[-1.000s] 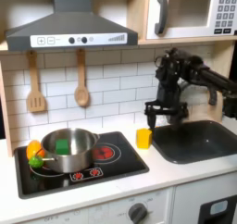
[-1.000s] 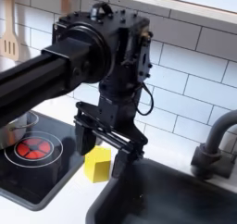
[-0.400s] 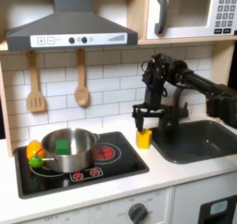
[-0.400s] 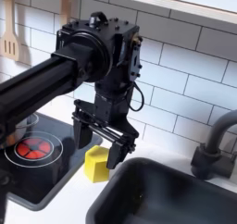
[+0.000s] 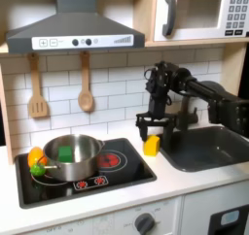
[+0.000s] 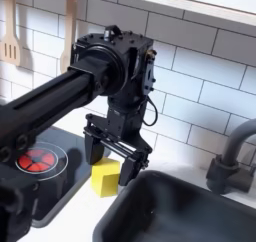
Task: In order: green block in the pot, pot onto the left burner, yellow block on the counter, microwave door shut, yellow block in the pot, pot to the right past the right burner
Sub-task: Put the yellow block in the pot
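Observation:
A yellow block [image 5: 152, 146] [image 6: 104, 176] stands on the pale counter [image 5: 191, 183] between the stove and the dark sink [image 5: 210, 150] [image 6: 190, 212]. My gripper [image 5: 153, 134] [image 6: 112, 162] hangs open right over the block, one finger on each side of it in the second exterior view, not closed on it. Over the burner on the first exterior view's left sits the steel pot [image 5: 74, 143], with the green block [image 5: 65, 153] inside. Up at the top right, the microwave door [image 5: 193, 14] looks shut.
A rounded yellow-green-orange toy [image 5: 36, 162] lies on the black stove [image 5: 117, 174] left of the pot. A red burner ring [image 5: 109, 160] [image 6: 34, 160] is bare. The faucet [image 6: 236, 152] rises behind the sink. Wooden utensils [image 5: 37, 88] hang on the tiled wall.
My arm has swung from above the sink's edge leftward in the first exterior view and come down, so the open fingers now straddle the yellow block. The pot and block have not moved.

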